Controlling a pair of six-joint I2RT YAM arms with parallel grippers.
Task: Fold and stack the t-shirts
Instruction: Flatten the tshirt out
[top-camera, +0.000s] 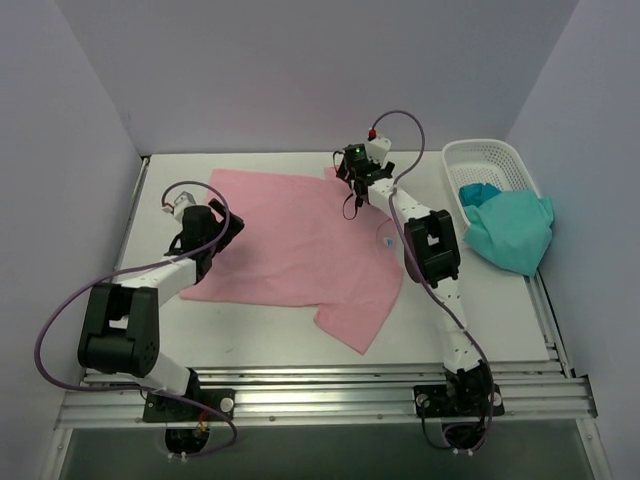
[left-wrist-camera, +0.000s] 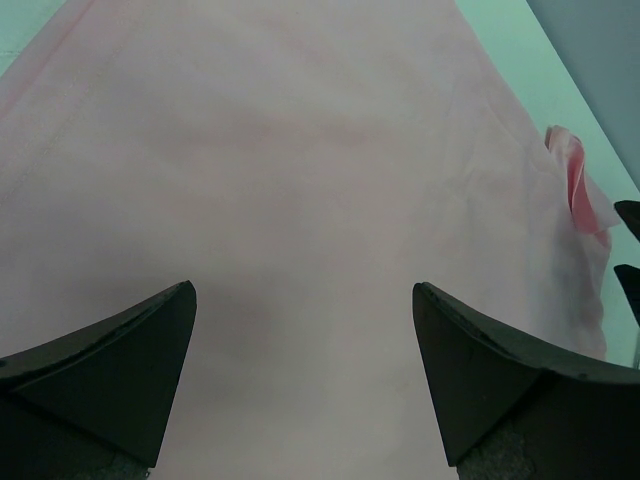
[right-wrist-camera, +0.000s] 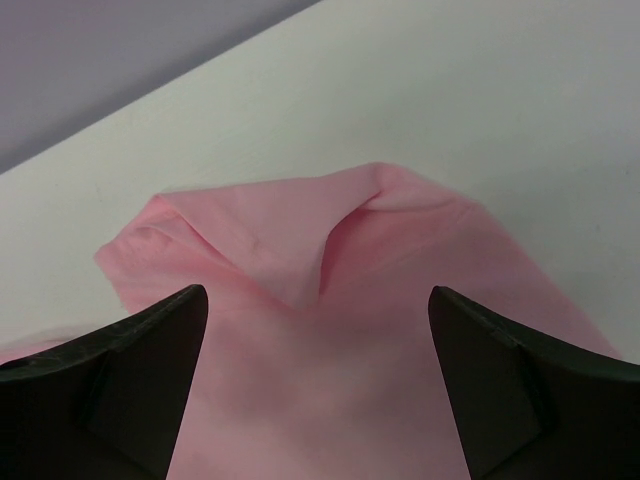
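Pink shirt (top-camera: 290, 240) is laid flat mid-table (top-camera: 280, 335); teal shirt (top-camera: 510, 230) is draped over basket (top-camera: 485, 150), far right. L gripper (left-wrist-camera: 305, 340) is held spread above pink cloth, R gripper (right-wrist-camera: 318, 340) spread astride bunched sleeve (right-wrist-camera: 340, 215). Risk: only the top ply gets pinched, so the fold is dragged crooked.

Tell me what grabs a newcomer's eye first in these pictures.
A light pink t-shirt lies spread across the middle of the table, the open left hand at its left edge, the open right hand above a bunched far corner. At the far right, a teal t-shirt spills from a white basket.
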